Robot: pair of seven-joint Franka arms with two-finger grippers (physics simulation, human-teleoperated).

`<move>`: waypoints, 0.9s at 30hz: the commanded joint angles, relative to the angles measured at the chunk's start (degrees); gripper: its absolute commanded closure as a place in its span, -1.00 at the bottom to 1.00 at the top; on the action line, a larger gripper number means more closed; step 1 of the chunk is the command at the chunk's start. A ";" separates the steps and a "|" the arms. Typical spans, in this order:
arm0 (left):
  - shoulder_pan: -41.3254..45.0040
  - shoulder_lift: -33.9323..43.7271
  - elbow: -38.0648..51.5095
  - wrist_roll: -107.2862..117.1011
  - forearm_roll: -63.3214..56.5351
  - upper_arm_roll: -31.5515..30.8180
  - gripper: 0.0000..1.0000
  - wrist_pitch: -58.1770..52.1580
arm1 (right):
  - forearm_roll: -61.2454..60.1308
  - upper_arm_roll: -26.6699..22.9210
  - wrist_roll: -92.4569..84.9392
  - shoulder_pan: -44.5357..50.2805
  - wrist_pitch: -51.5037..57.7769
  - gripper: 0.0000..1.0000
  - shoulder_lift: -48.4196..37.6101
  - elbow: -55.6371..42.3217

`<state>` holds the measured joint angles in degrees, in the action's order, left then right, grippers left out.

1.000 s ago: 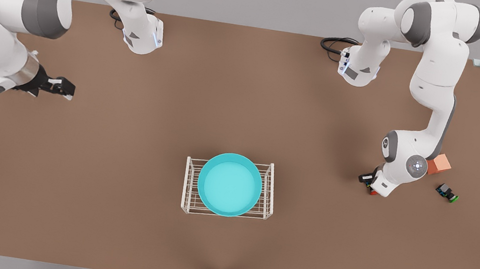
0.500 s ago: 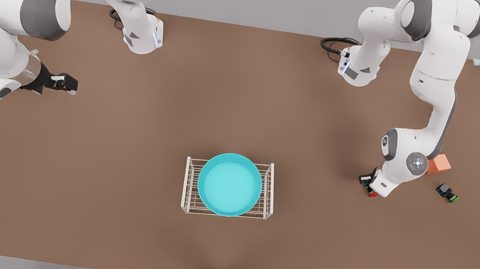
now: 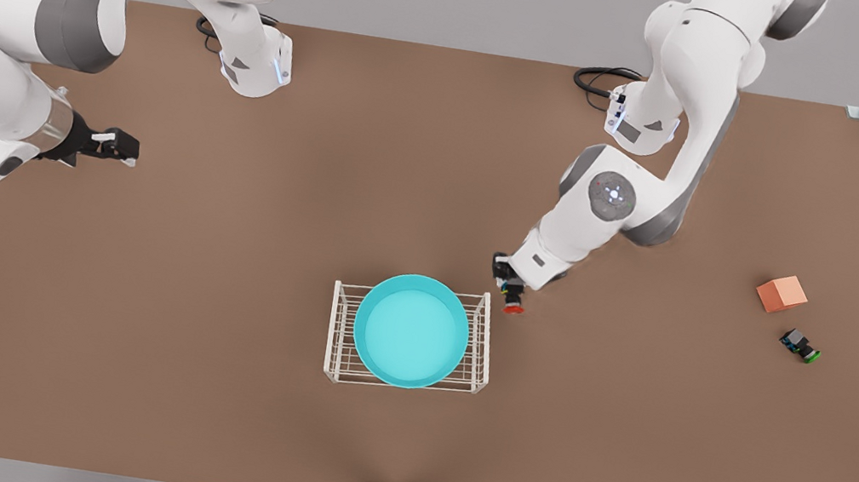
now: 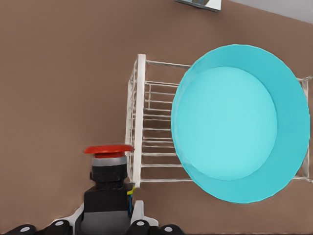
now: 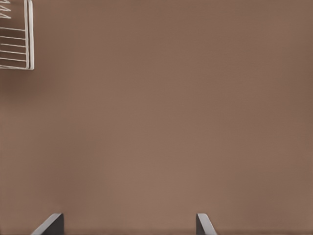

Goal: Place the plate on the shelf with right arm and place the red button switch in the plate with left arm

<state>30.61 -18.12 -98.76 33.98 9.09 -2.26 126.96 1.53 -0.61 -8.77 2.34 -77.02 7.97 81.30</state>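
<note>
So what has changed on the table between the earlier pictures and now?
The left gripper, shut on the red button switch, lifted it from beside the orange cube and carried it toward the front view's left, up to the shelf corner. The plate stayed on the shelf, the green-capped switch did not move, and the right gripper waits open.

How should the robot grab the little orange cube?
Pinch two opposite flat sides of the orange cube, coming straight down: it sits flat on the table, its top and sides free. The left tool is busy, shut on the red button switch beside the shelf; the right tool waits open at the front view's left.
</note>
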 commanded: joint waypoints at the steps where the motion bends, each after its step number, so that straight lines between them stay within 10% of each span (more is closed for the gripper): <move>1: 3.84 -4.63 8.56 50.64 -2.84 -0.02 0.02 -12.07 | -0.04 -0.01 -1.25 0.04 0.29 -1.00 -0.15 0.00; 7: 6.74 -25.03 33.72 56.46 -6.10 0.15 0.01 -13.49 | -0.74 -0.18 -1.07 0.04 0.73 -1.00 -0.24 0.35; 11: 7.62 -27.94 35.04 56.37 -6.54 0.24 0.00 -8.57 | -0.74 -0.27 -1.07 0.04 0.91 -1.00 -0.24 0.44; 13: 7.53 -27.94 35.04 56.10 -6.54 0.24 -1.00 -8.48 | -1.18 -0.27 -1.07 0.04 0.91 -1.00 -0.24 0.44; 16: 6.74 -27.41 35.48 55.75 -6.45 0.77 -1.00 -12.61 | -1.80 -0.62 -1.07 0.13 0.91 -1.00 -0.15 0.35; 22: -10.48 -14.41 45.33 6.20 -10.66 0.59 -1.00 -58.31 | -1.80 -0.89 -0.98 0.21 0.91 -1.00 -0.24 0.35; 27: -16.55 -3.24 32.40 -40.31 -17.70 -2.04 -1.00 -57.87 | 0.75 -0.89 -0.98 0.39 0.91 -1.00 -1.03 0.26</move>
<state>14.82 -22.59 -64.32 50.24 -5.83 -3.45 78.31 1.15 -1.47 -9.59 2.74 -76.16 7.10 81.53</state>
